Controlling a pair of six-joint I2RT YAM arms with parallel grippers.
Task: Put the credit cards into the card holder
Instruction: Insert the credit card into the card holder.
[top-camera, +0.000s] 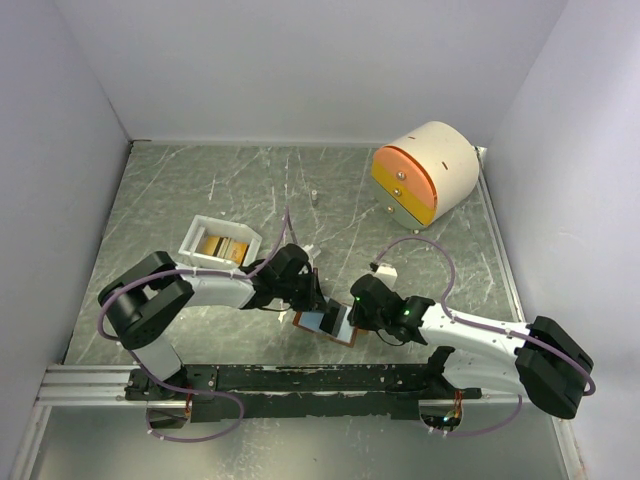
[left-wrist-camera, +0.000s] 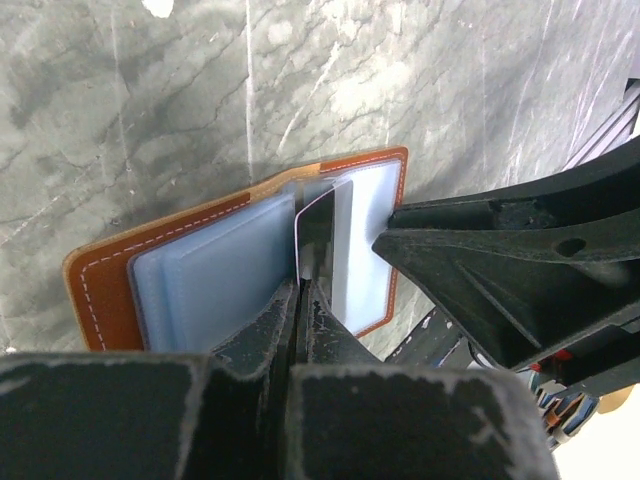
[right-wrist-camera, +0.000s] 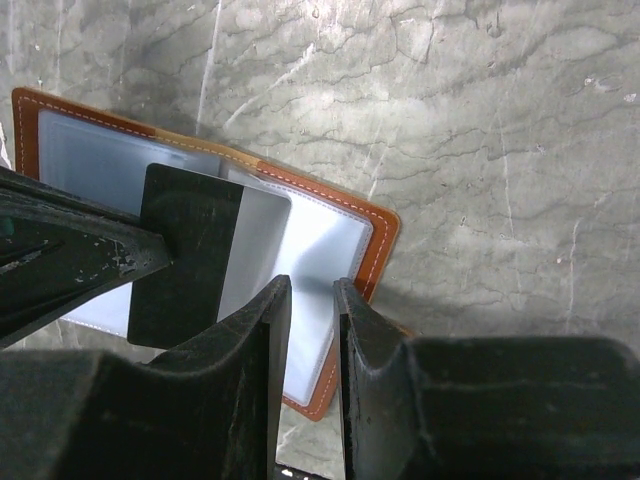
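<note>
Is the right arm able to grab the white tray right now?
Probably not easily: the white tray sits far left, and the left arm, holding a card, stretches across between it and the right fingers, which are at the card holder.

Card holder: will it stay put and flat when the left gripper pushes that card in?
It will probably stay put: the card holder looks thin and light on the smooth table, but the right gripper holds it in place. Its pale pockets look floppy and are likely to buckle. The card in the left gripper looks stiff enough.

Rust-brown card holder (left-wrist-camera: 100, 290), white stitching, pale blue pockets, black card (right-wrist-camera: 185, 255), grey-green veined table (top-camera: 350, 200)
</note>
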